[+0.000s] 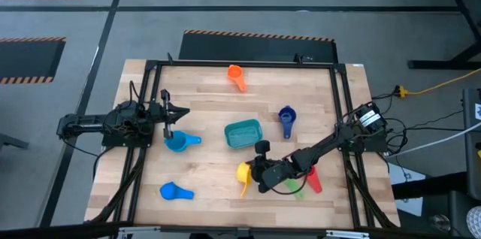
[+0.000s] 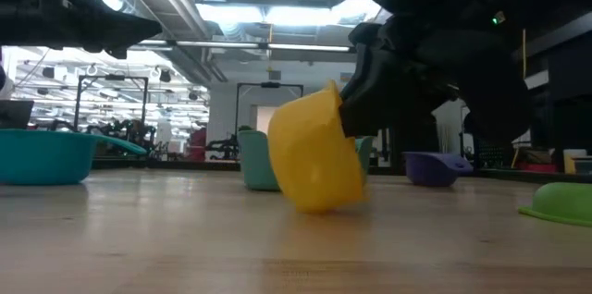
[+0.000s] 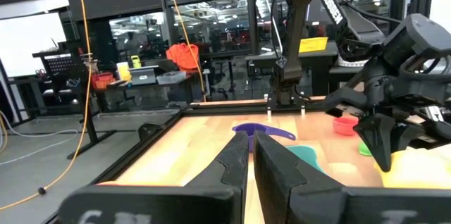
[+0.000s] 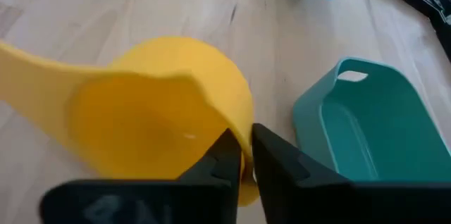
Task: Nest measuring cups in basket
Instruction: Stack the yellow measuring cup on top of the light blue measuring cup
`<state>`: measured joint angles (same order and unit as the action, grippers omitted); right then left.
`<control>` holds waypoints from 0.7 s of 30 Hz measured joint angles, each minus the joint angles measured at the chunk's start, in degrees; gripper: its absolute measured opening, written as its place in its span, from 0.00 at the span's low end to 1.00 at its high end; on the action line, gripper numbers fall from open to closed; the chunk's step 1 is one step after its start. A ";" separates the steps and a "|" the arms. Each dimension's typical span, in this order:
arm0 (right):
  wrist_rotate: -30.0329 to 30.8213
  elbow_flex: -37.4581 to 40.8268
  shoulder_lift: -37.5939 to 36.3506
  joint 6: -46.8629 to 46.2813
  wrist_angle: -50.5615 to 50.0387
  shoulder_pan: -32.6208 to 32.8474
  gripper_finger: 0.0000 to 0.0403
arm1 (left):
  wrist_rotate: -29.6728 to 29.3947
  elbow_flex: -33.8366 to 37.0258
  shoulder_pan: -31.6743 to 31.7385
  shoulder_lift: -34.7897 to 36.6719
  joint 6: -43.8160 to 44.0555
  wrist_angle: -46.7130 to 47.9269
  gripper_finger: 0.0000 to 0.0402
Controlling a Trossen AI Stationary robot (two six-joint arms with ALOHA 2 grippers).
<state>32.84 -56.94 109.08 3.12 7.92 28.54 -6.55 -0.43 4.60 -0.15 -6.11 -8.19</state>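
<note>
Yellow measuring cup (image 4: 162, 111) tilted on the table (image 1: 203, 186), just beside the teal basket (image 4: 366, 132) | right gripper (image 4: 243, 155) pinches the cup's rim, jaws nearly together | left gripper (image 3: 251, 155) hangs closed and empty at table's left | risk: thin rim grip could let the tipped cup slip or swing during the lift.

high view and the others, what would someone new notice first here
The bright yellow plastic measuring cup stands out first: tipped on the wooden table, its rim pinched by the right gripper beside the small teal plastic basket. Other coloured scoops lie scattered around it, such as the orange cup near the far edge. The left gripper waits shut above the table's left side.
</note>
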 joint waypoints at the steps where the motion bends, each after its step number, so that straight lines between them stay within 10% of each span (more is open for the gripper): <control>1: 0.00 0.01 0.00 0.02 0.00 -0.01 0.08 | 0.00 0.00 0.00 0.00 0.00 0.00 0.04; 21: 0.00 -5.21 -0.01 4.26 0.37 -0.84 0.04 | 0.00 0.00 -0.02 0.00 0.02 -0.01 0.04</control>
<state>32.84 -62.15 109.07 7.38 8.29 27.70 -6.55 -0.43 4.58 -0.15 -6.09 -8.21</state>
